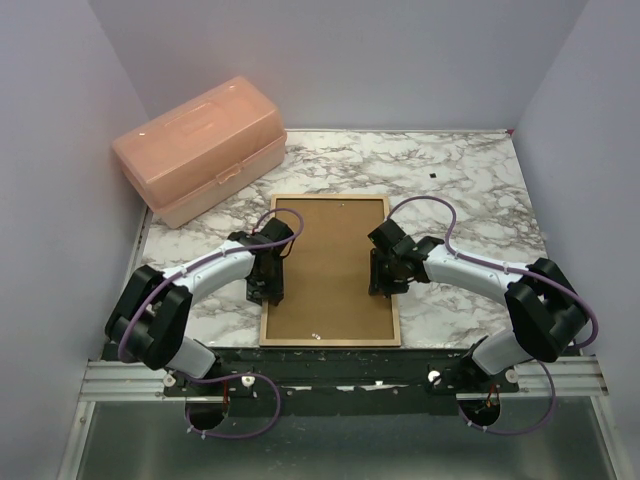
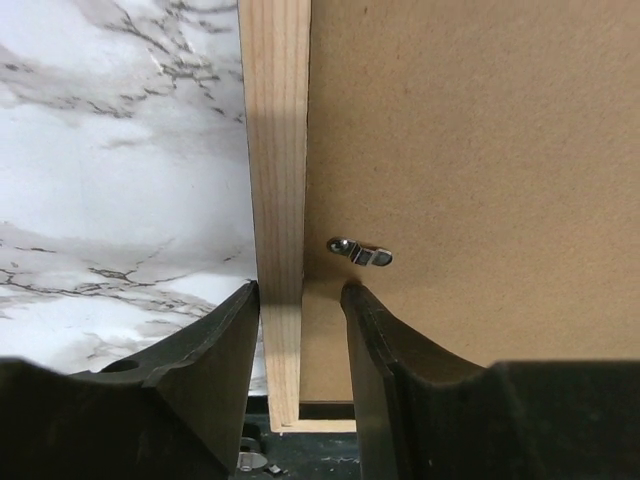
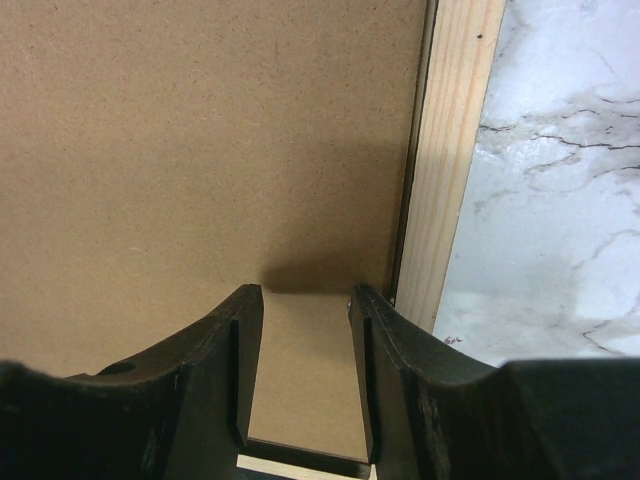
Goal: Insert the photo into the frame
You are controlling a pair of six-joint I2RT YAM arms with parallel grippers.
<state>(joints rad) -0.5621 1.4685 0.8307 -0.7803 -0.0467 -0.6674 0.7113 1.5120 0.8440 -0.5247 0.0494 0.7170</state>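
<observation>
The frame (image 1: 267,275) lies face down in the middle of the table, its tan wood back up. A brown backing board (image 1: 330,265) fills it. The photo is hidden. My left gripper (image 1: 268,292) is open and low over the frame's left rail (image 2: 277,150), one finger on each side of it. A small metal clip (image 2: 362,253) sits on the board (image 2: 470,130) just ahead. My right gripper (image 1: 385,285) is open over the board (image 3: 200,130), just inside the right rail (image 3: 455,160), holding nothing.
A pink plastic box (image 1: 200,148) with its lid shut stands at the back left. The marble table (image 1: 470,190) is walled on the left, back and right. A black strip runs along the table's near edge by the frame's bottom rail.
</observation>
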